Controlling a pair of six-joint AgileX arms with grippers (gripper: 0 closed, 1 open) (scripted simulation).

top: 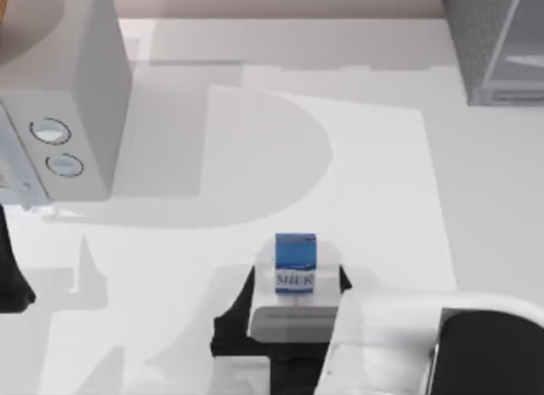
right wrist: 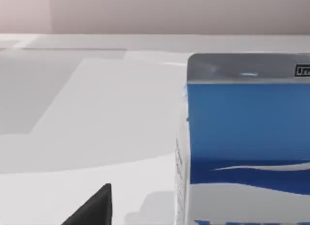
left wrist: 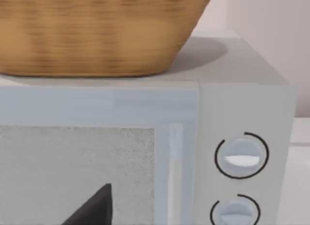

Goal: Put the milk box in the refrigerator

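Observation:
The milk box, a small blue carton with a white "MILK" band, stands upright on the white table near the front middle. My right gripper is open around it, with one black finger on each side and a gap between each finger and the carton. The right wrist view has the milk box close up, and one fingertip well apart from it. The refrigerator, a grey cabinet, stands at the back right corner. My left gripper is parked at the left edge of the table, open, and faces the microwave.
A grey microwave with two round knobs stands at the back left. In the left wrist view a wicker basket sits on top of the microwave. Bare white table lies between the carton and the refrigerator.

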